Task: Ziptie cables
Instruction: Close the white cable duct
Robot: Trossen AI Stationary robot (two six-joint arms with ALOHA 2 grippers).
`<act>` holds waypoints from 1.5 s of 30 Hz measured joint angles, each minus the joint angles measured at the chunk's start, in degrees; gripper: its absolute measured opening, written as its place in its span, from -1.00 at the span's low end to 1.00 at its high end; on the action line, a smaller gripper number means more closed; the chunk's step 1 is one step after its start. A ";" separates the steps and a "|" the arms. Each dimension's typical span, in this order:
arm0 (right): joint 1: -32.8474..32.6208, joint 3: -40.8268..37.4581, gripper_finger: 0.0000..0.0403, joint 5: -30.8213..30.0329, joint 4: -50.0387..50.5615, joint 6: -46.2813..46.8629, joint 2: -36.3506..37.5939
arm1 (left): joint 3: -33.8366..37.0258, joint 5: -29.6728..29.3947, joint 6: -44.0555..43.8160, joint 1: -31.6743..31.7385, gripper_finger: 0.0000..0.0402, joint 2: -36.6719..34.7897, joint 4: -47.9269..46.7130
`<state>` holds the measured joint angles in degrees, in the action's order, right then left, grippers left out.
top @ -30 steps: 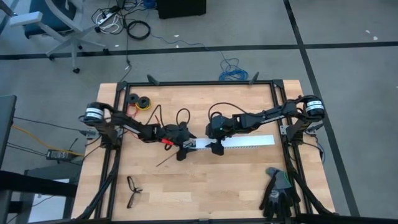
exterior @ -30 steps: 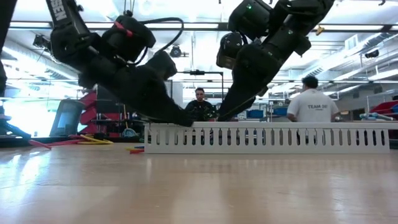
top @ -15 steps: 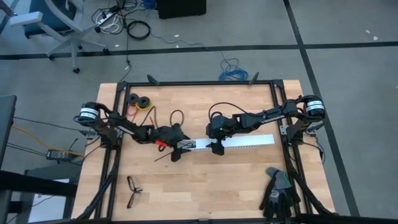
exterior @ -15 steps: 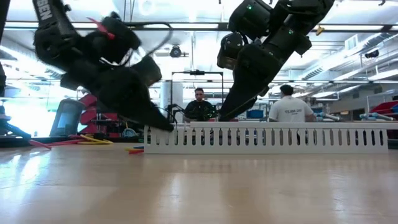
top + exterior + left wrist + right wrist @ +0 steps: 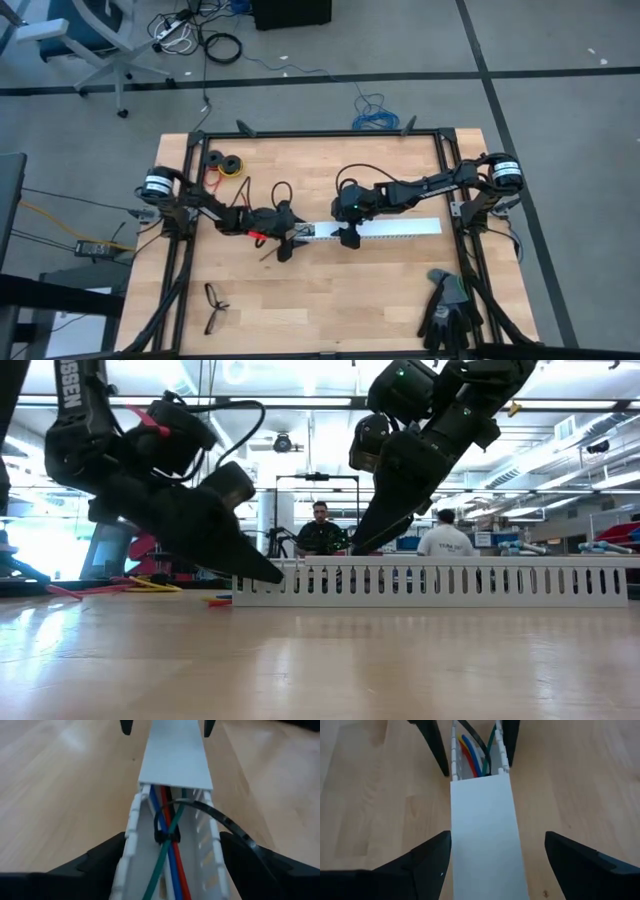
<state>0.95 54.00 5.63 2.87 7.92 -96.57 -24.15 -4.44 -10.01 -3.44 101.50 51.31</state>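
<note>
cables (image 5: 170, 855) in slotted strip (image 5: 385, 229), eyeglasses (image 5: 213, 306) near table's (image 5: 330, 295) front-left

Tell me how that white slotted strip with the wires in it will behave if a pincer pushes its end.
The white slotted strip looks like thin hollow plastic, so probably light and apt to slide on the smooth wooden table. Its slotted walls may flex inward under squeezing. The cables inside look floppy and, cinched by a ziptie, should move along together.

Wooden table (image 5: 380, 290): slotted strip (image 5: 400, 228), eyeglasses (image 5: 213, 306), gloves (image 5: 446, 309).
</note>
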 joint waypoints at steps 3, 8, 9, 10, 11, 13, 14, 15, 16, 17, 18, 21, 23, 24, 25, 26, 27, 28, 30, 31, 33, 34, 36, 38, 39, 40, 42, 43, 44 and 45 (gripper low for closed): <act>0.00 0.00 0.53 0.00 0.00 0.05 0.00 | -1.85 0.08 2.14 0.00 0.60 1.90 0.09; 0.00 0.00 0.53 0.01 0.00 0.11 0.00 | -3.29 0.09 3.71 0.00 0.59 3.03 -0.19; 0.00 0.00 0.53 0.01 0.06 0.11 0.00 | -3.31 0.08 3.71 0.00 0.58 3.03 -0.20; 0.00 0.00 0.53 0.02 0.19 0.11 0.00 | -3.30 0.09 3.75 0.00 0.57 3.03 -0.23; 0.00 0.00 0.53 0.00 0.23 0.11 0.00 | -3.22 0.10 3.75 0.00 0.55 3.03 -0.29; 0.00 0.00 0.53 0.02 0.24 0.10 0.00 | -3.20 0.09 3.66 0.00 0.50 3.03 -0.55; 0.00 0.00 0.53 0.02 0.20 0.11 0.00 | -3.20 0.10 3.61 0.00 0.47 3.03 -0.87; 0.00 0.00 0.53 0.00 0.20 0.11 0.00 | -3.20 0.12 3.55 0.00 0.44 3.03 -1.05; 0.00 0.00 0.53 0.01 0.20 0.27 0.00 | -3.20 0.15 3.50 0.00 0.41 3.03 -1.21; 0.00 0.00 0.53 0.02 0.20 0.68 0.00 | -3.20 0.19 3.46 0.00 0.38 3.03 -1.35; 0.00 0.00 0.53 0.04 0.22 1.10 0.00 | -3.20 0.19 3.45 0.00 0.35 3.03 -1.36; -0.07 0.00 0.53 2.01 0.29 1.52 0.00 | -3.20 0.19 3.40 0.00 0.28 3.03 -1.38; -0.07 0.00 0.53 4.70 0.39 1.19 0.00 | -3.20 0.19 3.40 0.00 0.26 3.03 -1.36; -0.09 0.00 0.53 5.76 0.41 0.62 0.00 | -3.20 0.21 3.38 0.00 0.25 3.03 -1.36; -0.09 0.00 0.53 6.22 0.55 -0.17 0.03 | -3.20 0.28 3.39 0.00 0.25 3.03 -1.36; -0.09 0.00 0.53 6.67 0.80 -0.98 0.04 | -3.20 0.40 3.40 0.00 0.24 3.03 -1.36; -0.09 0.00 0.53 6.70 1.24 -1.56 0.04 | -3.20 0.39 3.39 -0.01 0.24 3.01 -1.34; -0.09 0.00 0.53 6.46 1.64 -1.87 0.04 | -3.20 0.43 3.38 -0.01 0.24 3.02 -1.35; -0.09 0.00 0.53 5.02 2.09 -2.04 0.04 | -3.20 0.41 3.38 0.00 0.24 3.01 -1.36; -0.09 0.00 0.53 4.47 2.37 -2.05 0.04 | -3.20 0.39 3.36 0.00 0.24 3.01 -1.36; -0.09 0.00 0.53 3.62 3.11 -2.18 0.04 | -3.20 0.37 3.36 0.00 0.24 3.01 -1.36; -0.09 0.00 0.53 3.14 3.52 -2.51 0.04 | -3.20 0.37 3.36 0.00 0.24 3.01 -1.36; -0.27 0.00 0.53 2.67 5.20 -3.40 0.04 | -3.20 0.35 3.36 0.02 0.24 3.01 -1.36; -0.56 0.00 0.53 2.09 6.38 -3.63 0.04 | -3.20 0.35 3.36 0.02 0.24 3.01 -1.36; -0.73 0.00 0.53 1.59 6.52 -3.66 0.04 | -3.20 0.35 3.36 0.03 0.24 3.01 -1.38; -0.85 0.00 0.53 1.34 6.85 -3.78 0.04 | -3.20 0.32 3.36 0.04 0.24 3.01 -1.38; -1.01 0.00 0.53 1.08 7.56 -4.11 0.04 | -3.20 0.30 3.36 0.04 0.24 3.01 -1.38; -1.07 0.00 0.53 0.96 7.49 -4.20 0.04 | -3.20 0.28 3.36 0.04 0.24 3.01 -1.38; -1.11 0.00 0.53 0.65 7.35 -4.40 0.04 | -3.20 0.26 3.36 0.04 0.24 3.01 -1.38; -1.17 0.00 0.53 0.25 7.36 -4.43 0.04 | -3.20 0.26 3.35 0.04 0.24 3.01 -1.38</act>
<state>-0.22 54.00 5.88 10.23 3.49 -96.53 -27.35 -4.19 -6.66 -3.40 104.51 49.93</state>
